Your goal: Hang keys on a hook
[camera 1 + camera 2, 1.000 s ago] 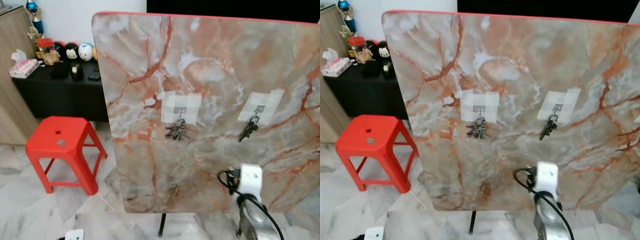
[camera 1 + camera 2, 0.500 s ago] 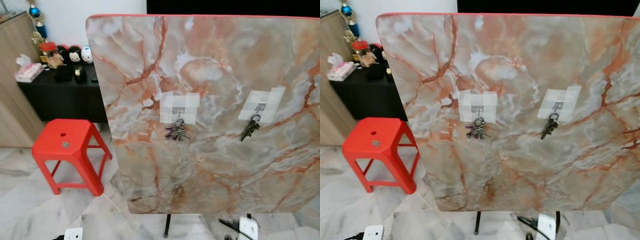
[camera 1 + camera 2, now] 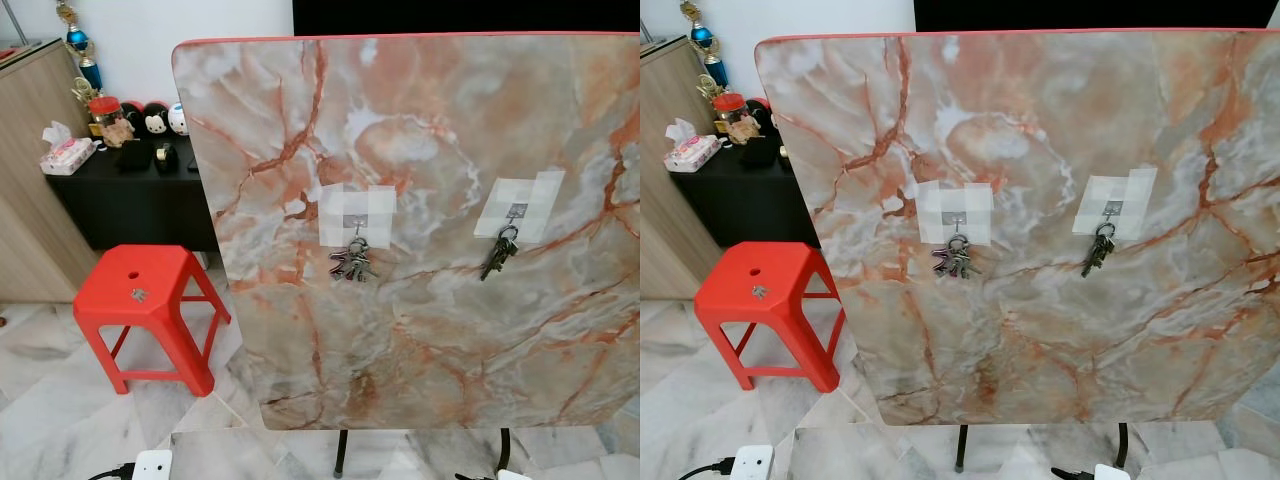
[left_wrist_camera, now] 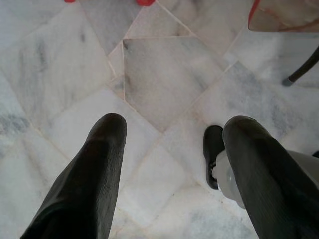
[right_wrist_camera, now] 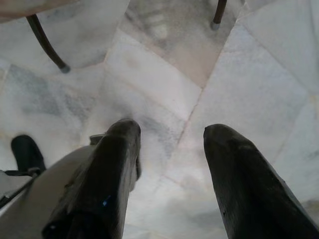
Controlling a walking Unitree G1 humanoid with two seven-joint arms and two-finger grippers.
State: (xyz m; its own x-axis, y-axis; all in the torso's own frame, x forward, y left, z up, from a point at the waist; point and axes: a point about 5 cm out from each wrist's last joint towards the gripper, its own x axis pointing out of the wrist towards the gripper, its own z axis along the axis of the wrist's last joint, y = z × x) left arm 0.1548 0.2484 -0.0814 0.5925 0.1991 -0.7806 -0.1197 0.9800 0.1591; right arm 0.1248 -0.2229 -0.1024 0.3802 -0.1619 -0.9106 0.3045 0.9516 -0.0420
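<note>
Right arm gone from head view, both tools [image 4: 169, 149] [image 5: 172, 164] parted, empty (floorward), keys [image 3: 351, 264] hooked

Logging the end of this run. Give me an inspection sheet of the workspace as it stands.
Surface: marbled board stands upright on dark legs over a pale marble tile floor.
Job's things: bunch of keys hangs on the left taped hook; second key set hangs on the right taped hook.
Clutter: nothing seen on the board besides the hooks and keys.
Grippers: left tool open, empty, pointing at the floor; right tool open, empty, pointing at the floor.
Cables: white housing of the robot's own arm with a black lead.
Surroundings: red stool, black side table with small ornaments, wooden cabinet.
</note>
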